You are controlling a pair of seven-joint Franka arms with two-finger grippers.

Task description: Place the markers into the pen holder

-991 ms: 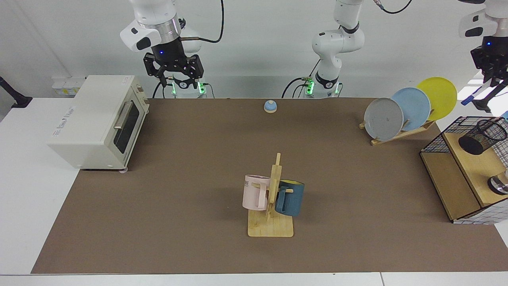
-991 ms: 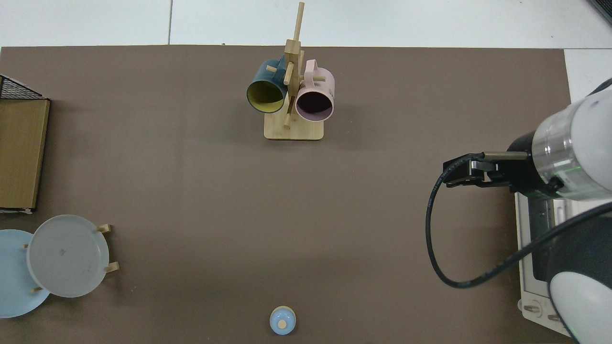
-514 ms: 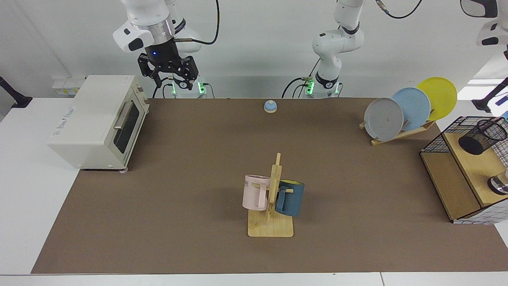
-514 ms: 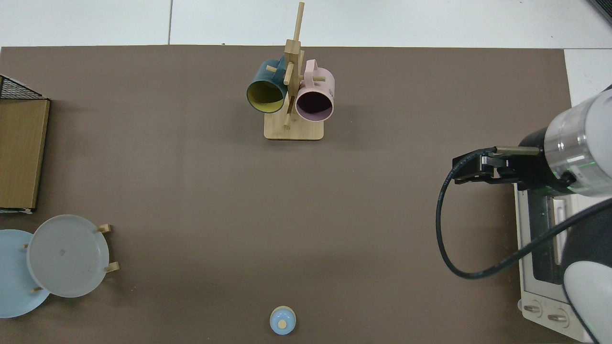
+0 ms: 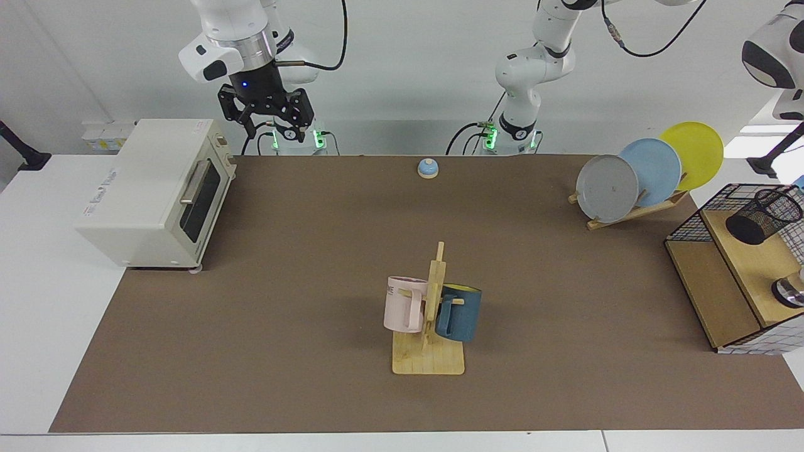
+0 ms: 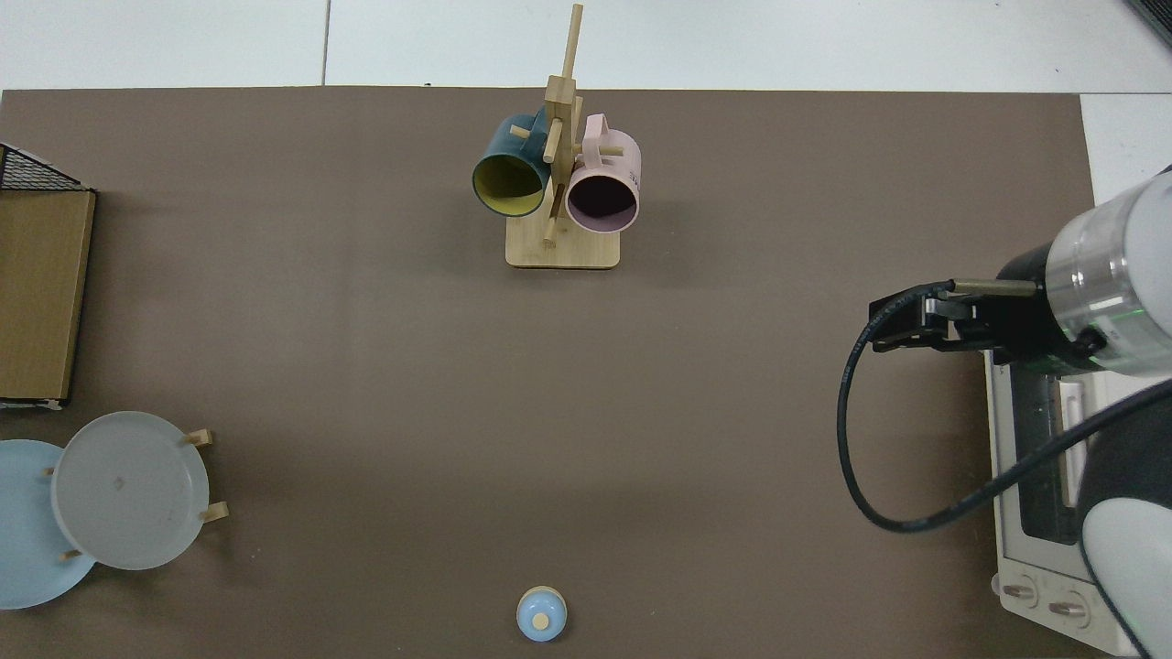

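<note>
- Right pincer (image 5: 266, 122) hangs in the air above the far edge of the table (image 5: 314, 263), just beside the toaster oven (image 5: 154, 191); fingers apart, nothing btwn them.
- Top view: same pincer (image 6: 902, 320) juts out over the brown mat from the oven side.
- Left pincer is out of frame; only a white arm section (image 5: 776, 59) shows at the upper edge of the facing view, well apart from the right pincer.
- Pen holder (image 5: 763, 215), black mesh, sits tilted on the wooden shelf (image 5: 747, 267) of the wire basket, far across the table from the right pincer.
- No marker can be made out.
- Mug rack (image 5: 430, 326) w/ pink and blue mugs stands mid-table, nearer the camera than the right pincer.
</note>
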